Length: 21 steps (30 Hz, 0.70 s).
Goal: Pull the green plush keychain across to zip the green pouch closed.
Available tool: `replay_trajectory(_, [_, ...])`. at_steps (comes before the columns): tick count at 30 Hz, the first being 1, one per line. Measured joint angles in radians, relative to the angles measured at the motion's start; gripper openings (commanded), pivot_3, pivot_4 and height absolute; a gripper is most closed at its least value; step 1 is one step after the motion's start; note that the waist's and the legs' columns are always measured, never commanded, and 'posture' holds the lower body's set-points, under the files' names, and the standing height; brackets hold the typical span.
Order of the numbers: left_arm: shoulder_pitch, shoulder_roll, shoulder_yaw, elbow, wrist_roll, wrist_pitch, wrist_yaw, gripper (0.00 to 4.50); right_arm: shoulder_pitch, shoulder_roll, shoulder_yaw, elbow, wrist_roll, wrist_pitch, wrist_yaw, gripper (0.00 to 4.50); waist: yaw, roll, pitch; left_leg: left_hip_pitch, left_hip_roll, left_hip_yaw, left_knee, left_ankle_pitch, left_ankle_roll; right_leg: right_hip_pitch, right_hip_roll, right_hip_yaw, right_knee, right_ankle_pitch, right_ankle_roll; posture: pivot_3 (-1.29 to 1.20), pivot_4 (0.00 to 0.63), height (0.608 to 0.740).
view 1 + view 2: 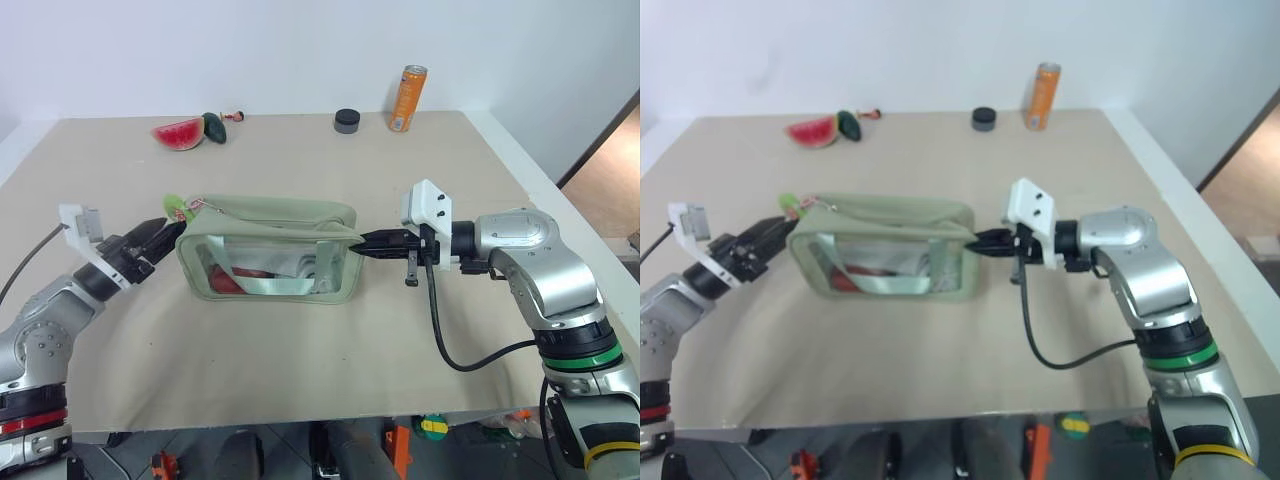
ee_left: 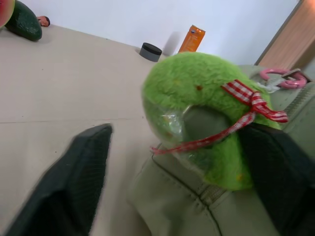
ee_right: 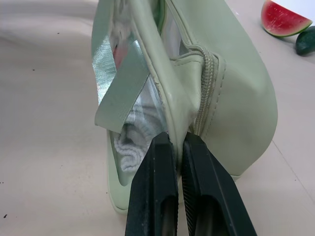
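The green pouch (image 1: pixel 270 250) lies in the middle of the table, with clear sides and a webbing strap across its front. At its left end sits the green plush keychain (image 1: pixel 173 206), a fuzzy lime ring with a red checked ribbon (image 2: pixel 251 101) and a pink clip (image 2: pixel 278 78). My left gripper (image 1: pixel 165 232) is open, and its two black fingers (image 2: pixel 64 187) stand either side of the plush. There is a gap on one side. My right gripper (image 1: pixel 362 242) is shut on the pouch's right end seam (image 3: pixel 170 123), beside the zip.
Along the table's far edge are a watermelon slice (image 1: pixel 180 133), a dark green oval toy (image 1: pixel 214 127), a black round lid (image 1: pixel 347 120) and an orange can (image 1: pixel 407 98). A black cable (image 1: pixel 440 330) hangs from my right wrist.
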<state>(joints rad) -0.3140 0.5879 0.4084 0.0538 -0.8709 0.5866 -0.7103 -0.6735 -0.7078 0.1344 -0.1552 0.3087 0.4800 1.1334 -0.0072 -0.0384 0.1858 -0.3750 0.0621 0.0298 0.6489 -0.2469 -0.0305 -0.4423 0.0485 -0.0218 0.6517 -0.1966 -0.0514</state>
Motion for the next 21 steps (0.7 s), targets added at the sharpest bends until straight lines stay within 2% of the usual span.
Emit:
replay_trajectory(8, [-0.016,-0.016,0.001,0.004,-0.002,0.000,-0.015,0.19,0.002,-0.001,0.001,-0.002,0.000,0.002,-0.003,0.00,-0.002,0.000,0.000,0.000,0.000,0.000,0.000,0.000,0.000,0.000,0.000,0.000,0.000,0.000,0.000,0.00,0.150,0.740])
replay_trajectory(9, [-0.016,-0.017,0.002,0.004,-0.002,0.000,-0.014,0.03,0.003,-0.001,0.001,-0.003,0.000,0.002,-0.004,0.00,-0.002,0.000,0.000,0.000,0.000,0.000,0.000,0.000,0.000,0.000,0.000,0.000,0.000,0.000,0.000,0.00,0.150,0.740])
replay_trajectory(14, [-0.024,-0.031,0.022,-0.009,-0.021,0.000,0.001,0.03,0.005,-0.001,0.001,-0.003,0.000,0.001,-0.005,0.00,-0.009,0.000,0.000,0.000,0.000,0.000,0.000,0.000,0.000,0.000,0.000,0.000,0.000,0.000,0.000,0.00,0.150,0.740])
replay_trajectory(21, [-0.113,-0.052,0.062,-0.057,-0.095,0.000,0.037,0.03,0.004,-0.001,0.010,-0.002,-0.001,-0.008,-0.003,0.00,-0.011,0.000,0.000,0.000,0.000,0.000,0.000,0.000,0.000,0.000,0.000,0.000,0.000,0.000,0.000,0.00,0.150,0.740])
